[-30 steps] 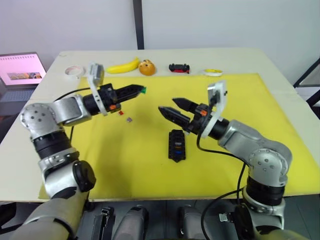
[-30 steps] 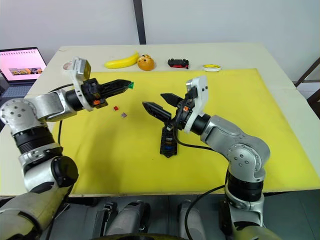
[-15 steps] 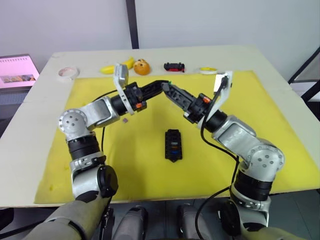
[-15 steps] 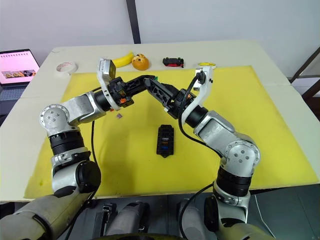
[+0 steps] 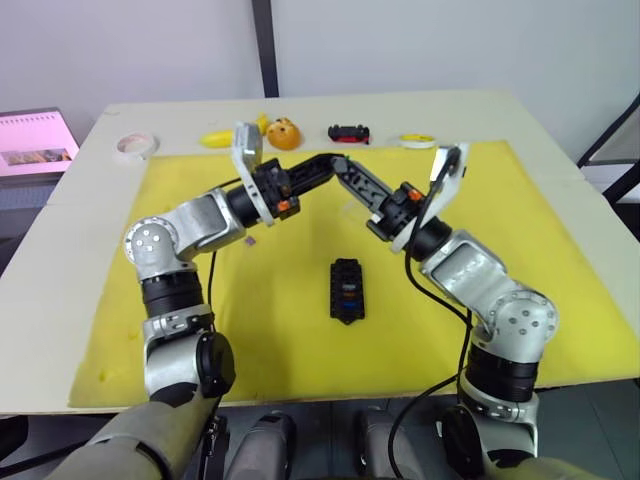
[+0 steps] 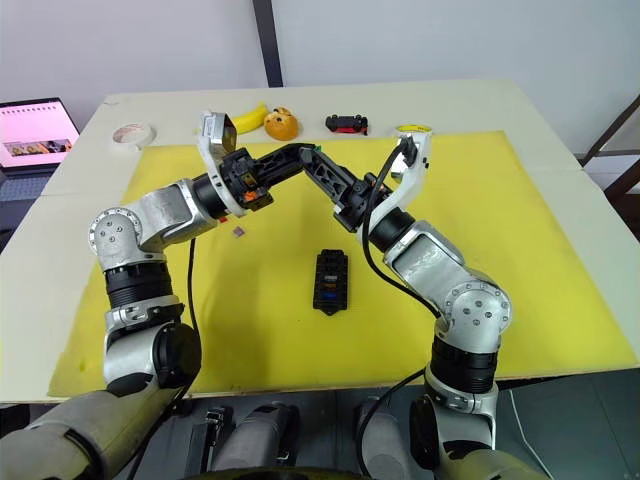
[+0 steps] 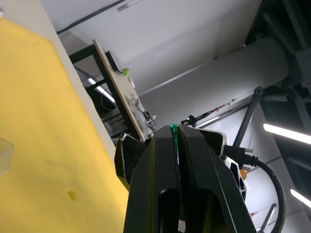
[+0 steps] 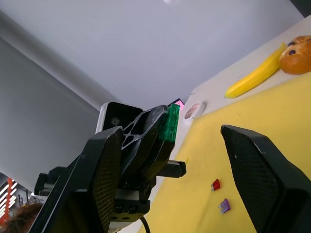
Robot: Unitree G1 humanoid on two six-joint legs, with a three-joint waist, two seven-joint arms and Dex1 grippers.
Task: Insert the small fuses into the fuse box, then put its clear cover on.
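Yellow mat [image 5: 250, 330] on worktop: left hand [image 7: 174, 130] clamping green fuse [image 8: 170, 122]; right hand [image 8: 170, 160] wide around it.

Since a second ago, left gripper [image 8: 163, 127] swung inward from the left side of the mat, green fuse [image 8: 170, 122] clamped at its tips. Right gripper [image 6: 322, 168] lifted off the area above the fuse box [image 5: 347, 290] and now meets it mid-air, fingers spread either side of the fuse
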